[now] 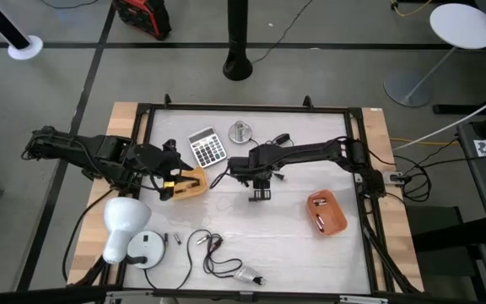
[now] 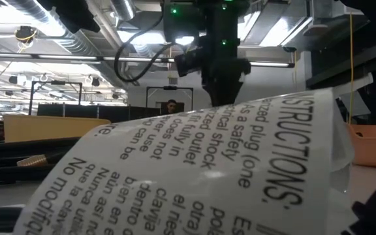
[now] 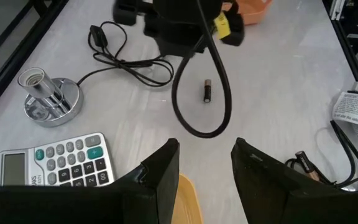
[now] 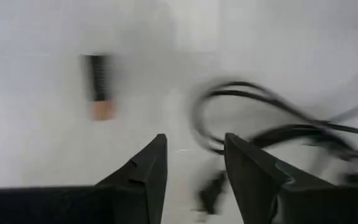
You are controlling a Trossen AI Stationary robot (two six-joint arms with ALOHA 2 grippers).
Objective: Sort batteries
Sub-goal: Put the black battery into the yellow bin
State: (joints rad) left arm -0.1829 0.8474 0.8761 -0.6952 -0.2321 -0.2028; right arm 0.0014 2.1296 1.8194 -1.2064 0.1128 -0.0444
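Right pincer (image 1: pixel 260 195) over mid-tabletop (image 1: pixel 294 245), loose battery (image 3: pixel 207 91) just ahead.

Spread and empty, nothing between the fingers (image 4: pixel 146 167). Battery lying flat on bare tabletop, near the black cable (image 3: pixel 197 93) loop, just off the pincer's tips and to one side in the right wrist view; long axis roughly in line with the pincer's reach. Closer to right arm than left. Left pincer (image 3: pixel 204 180) spread too, empty, parked over the tan tray (image 1: pixel 194 184) beside the calculator (image 1: pixel 207 147). Other batteries already in the orange tray (image 1: pixel 326 213).

The lamp base (image 1: pixel 240 130) is set just right of the calculator (image 1: pixel 207 147). The tray (image 1: pixel 326 213) is placed well right of the calculator, batteries (image 1: pixel 319 221) lying in it. The cable (image 1: pixel 218 257) is laid well below the calculator.
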